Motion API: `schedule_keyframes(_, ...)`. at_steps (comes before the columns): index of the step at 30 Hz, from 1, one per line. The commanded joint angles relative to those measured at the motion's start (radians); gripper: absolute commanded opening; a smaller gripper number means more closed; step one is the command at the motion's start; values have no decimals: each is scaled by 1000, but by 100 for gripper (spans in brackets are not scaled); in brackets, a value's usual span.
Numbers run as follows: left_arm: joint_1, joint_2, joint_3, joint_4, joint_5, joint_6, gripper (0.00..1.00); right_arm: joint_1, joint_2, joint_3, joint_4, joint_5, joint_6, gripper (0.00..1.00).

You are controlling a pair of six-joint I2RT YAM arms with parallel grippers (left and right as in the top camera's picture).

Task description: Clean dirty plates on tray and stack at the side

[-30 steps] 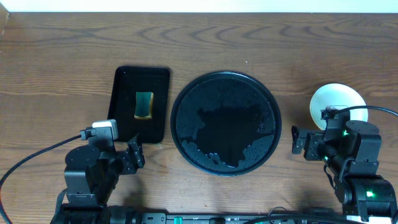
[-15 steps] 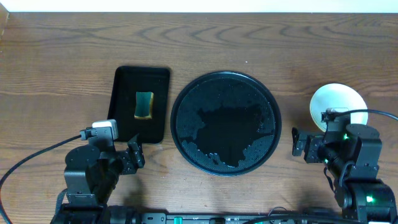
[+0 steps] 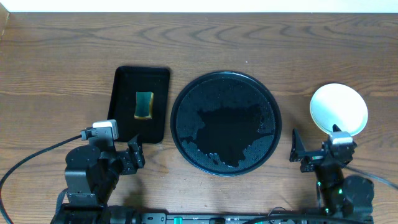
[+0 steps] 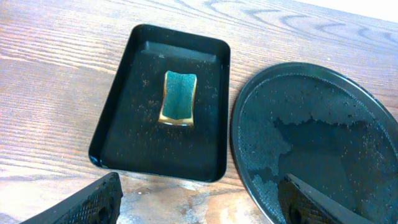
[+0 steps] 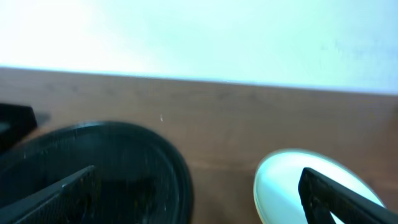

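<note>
The round black tray [image 3: 225, 123] lies mid-table, wet and beaded with water, with nothing on it; it also shows as the tray [image 4: 311, 143] and the tray [image 5: 124, 168]. The plates [image 3: 339, 109] sit as a pale stack on the table right of it, and the right wrist view blurs the plates [image 5: 286, 180] to pale aqua. How many are stacked I cannot tell. My right gripper [image 3: 316, 150] [image 5: 193, 208] hangs open and empty near the front edge, between tray and stack. My left gripper [image 3: 115, 148] [image 4: 199, 211] is open and empty in front of the rectangular tray.
A smaller rectangular black tray [image 3: 124, 87] [image 4: 124, 124] stands left of the round one, holding a green and yellow sponge [image 3: 143, 104] [image 4: 178, 99]. A damp patch marks the wood [image 4: 205, 199] in front of it. Cables [image 3: 37, 158] trail off the left arm.
The right arm has turned its gripper, uncovering most of the plate stack. The left arm has not moved.
</note>
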Motion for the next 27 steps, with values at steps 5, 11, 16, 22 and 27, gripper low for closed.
schedule_keyframes(5, 2, -3, -5, 0, 13, 20, 81, 11, -97, -148, 243, -7, -15, 99)
schedule_keyframes(11, 2, -3, -5, 0, 13, 20, 81, 10, -97, -279, 460, -4, -37, 99)
schedule_keyframes(16, 2, -3, -5, 0, 13, 20, 81, 11, -97, -298, 391, -7, -103, 99)
schedule_keyframes(22, 2, -3, -5, 0, 12, 21, 81, 12, -97, -298, 275, -7, -115, 99)
schedule_keyframes(27, 2, -3, -5, 0, 12, 20, 81, 12, -97, -298, 277, -7, -115, 99)
